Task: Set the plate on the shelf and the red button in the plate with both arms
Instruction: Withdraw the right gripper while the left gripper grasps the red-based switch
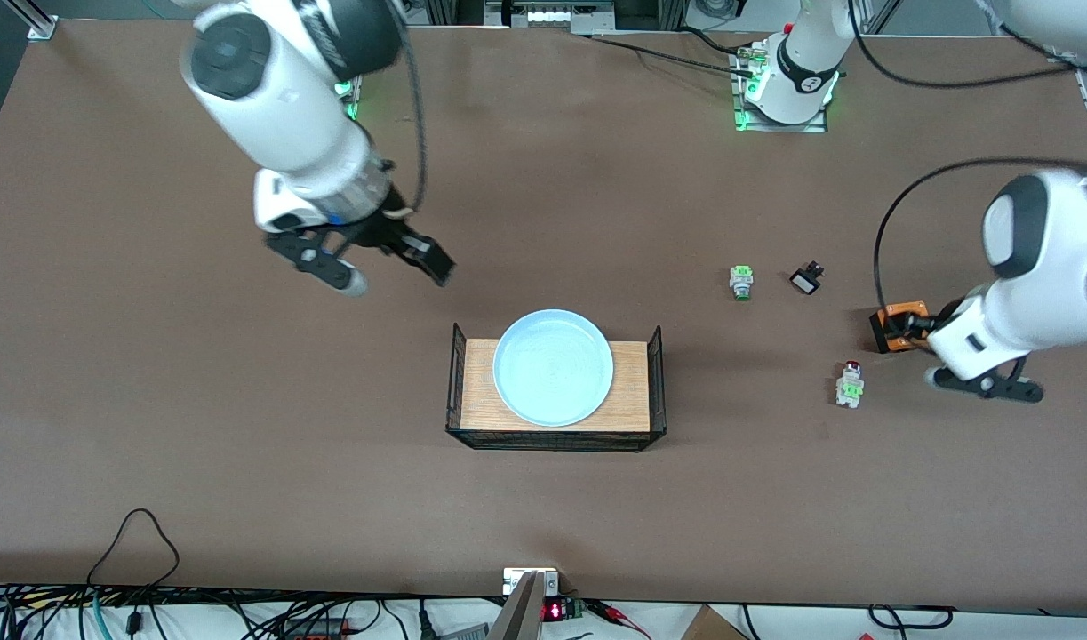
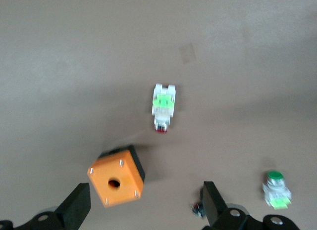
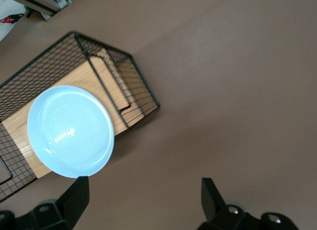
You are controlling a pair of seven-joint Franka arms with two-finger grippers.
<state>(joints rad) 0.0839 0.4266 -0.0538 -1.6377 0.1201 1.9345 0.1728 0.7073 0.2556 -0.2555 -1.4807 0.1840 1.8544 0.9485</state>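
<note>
The pale blue plate lies on the wooden floor of a wire-sided tray; it also shows in the right wrist view. The red button lies on its side on the table toward the left arm's end, and shows in the left wrist view. My right gripper is open and empty, in the air over bare table beside the tray. My left gripper is open and empty, over the table next to the orange box, apart from the red button.
The orange box with a hole sits close to one left finger. A green-capped switch and a small black part lie farther from the front camera than the red button. Cables run along the table's near edge.
</note>
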